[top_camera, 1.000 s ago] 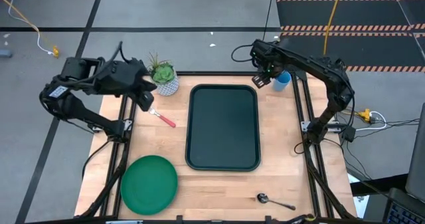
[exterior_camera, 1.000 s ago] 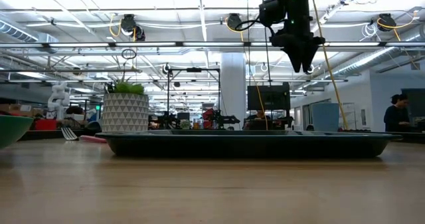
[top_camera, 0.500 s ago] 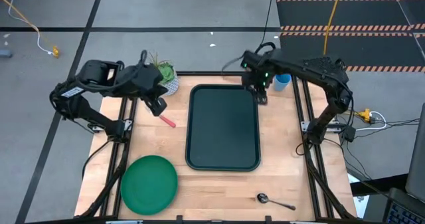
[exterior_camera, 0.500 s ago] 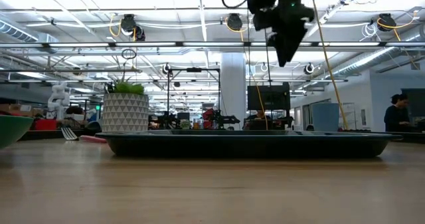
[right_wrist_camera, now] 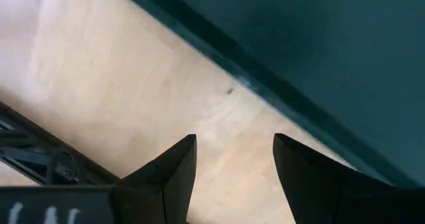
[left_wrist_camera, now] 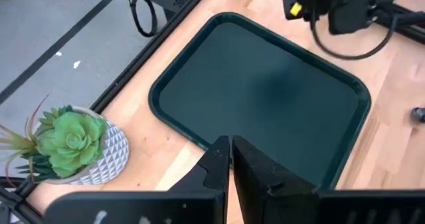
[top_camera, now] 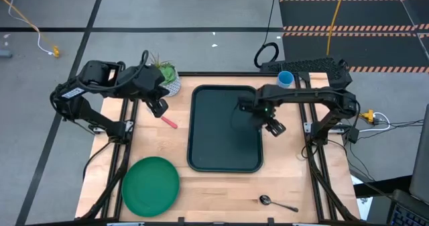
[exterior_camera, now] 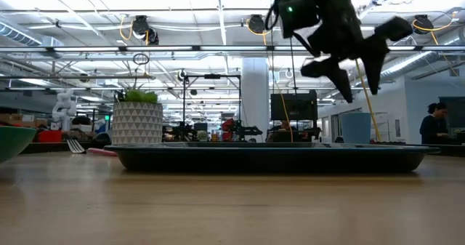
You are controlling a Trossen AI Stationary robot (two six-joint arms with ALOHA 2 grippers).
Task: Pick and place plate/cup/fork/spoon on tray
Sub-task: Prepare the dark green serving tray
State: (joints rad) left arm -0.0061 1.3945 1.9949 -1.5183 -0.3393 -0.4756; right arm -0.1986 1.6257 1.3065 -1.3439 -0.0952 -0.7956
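The dark green tray [top_camera: 225, 129] lies in the middle of the table. The green plate [top_camera: 151, 186] lies flat near the front left corner. At the far right corner, behind the right arm, stands the light-blue cup [top_camera: 285, 79]. The pink-handled fork [top_camera: 169, 122] lies left of the tray, and the spoon [top_camera: 276, 202] lies near the front edge. My left gripper [top_camera: 157, 107] hangs shut above the fork's tine end and holds nothing. My right gripper [top_camera: 273, 127] points down, open and empty, low over the tray's right rim [right_wrist_camera: 265, 84].
A white speckled plant pot [top_camera: 165, 78] stands at the far left of the tray, close to my left gripper. Bare wood [right_wrist_camera: 133, 84] runs between the tray and the table's right edge. A person stands in the room far behind the table.
My right gripper has swung away from the cup at the far right corner toward the near edge. It has come lower over the tray's right rim, has rolled about its own axis and stays open. My left gripper first shifted slightly toward the tray, then kept still.
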